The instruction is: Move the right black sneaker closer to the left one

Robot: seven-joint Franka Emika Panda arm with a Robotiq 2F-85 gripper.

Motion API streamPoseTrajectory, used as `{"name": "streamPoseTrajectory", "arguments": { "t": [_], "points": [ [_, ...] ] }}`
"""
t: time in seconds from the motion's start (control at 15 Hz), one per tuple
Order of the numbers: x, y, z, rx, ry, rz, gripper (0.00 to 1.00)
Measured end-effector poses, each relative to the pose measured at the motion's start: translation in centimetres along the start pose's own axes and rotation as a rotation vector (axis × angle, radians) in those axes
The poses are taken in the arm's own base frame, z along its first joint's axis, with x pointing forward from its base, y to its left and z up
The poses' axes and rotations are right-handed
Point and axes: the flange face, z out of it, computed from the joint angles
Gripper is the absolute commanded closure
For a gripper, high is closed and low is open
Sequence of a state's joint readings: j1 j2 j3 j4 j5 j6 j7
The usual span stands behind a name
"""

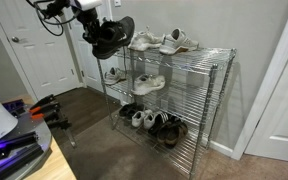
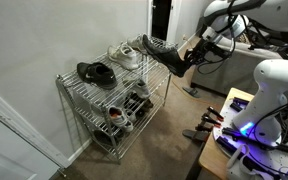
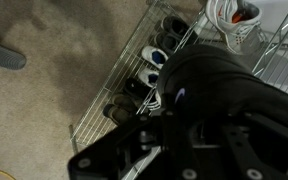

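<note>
My gripper [image 2: 191, 57] is shut on the right black sneaker [image 2: 164, 52] and holds it in the air, just off the end of the wire rack's top shelf [image 2: 84, 88]. The same sneaker hangs beside that shelf end in an exterior view [image 1: 109, 38], under my gripper [image 1: 92, 25]. In the wrist view the black sneaker [image 3: 224, 90] fills the frame above my dark fingers [image 3: 199, 135]. The left black sneaker [image 2: 96, 72] lies on the top shelf, with a white sneaker [image 2: 124, 55] between it and the held one.
The wire rack [image 1: 199, 110] stands against the wall, with white sneakers [image 1: 149, 42] on top, more [image 1: 147, 83] on the middle shelf and dark shoes [image 1: 169, 128] at the bottom. A door [image 1: 44, 50] and a desk with equipment [image 2: 246, 125] are nearby.
</note>
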State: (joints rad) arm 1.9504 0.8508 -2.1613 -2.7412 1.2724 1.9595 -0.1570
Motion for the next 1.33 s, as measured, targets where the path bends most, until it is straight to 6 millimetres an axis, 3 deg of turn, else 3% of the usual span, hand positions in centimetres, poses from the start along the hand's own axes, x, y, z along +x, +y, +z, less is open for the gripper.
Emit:
{"name": "streamPoseTrajectory", "arguments": {
  "t": [0.27,0.4,0.6,1.0,1.33],
  "points": [
    [-2.9,-8.4,0.5,-0.046,0.007,-0.158,0.95],
    [-5.4,-13.1,0.3,-0.058,0.030,-0.239,0.95],
    [-9.1,-18.3,0.0,-0.067,0.071,-0.328,0.95],
    [-12.4,-25.6,0.8,-0.020,0.182,-0.253,0.95],
    [-12.0,-29.9,5.2,-0.024,0.305,-0.078,0.95]
  ]
}}
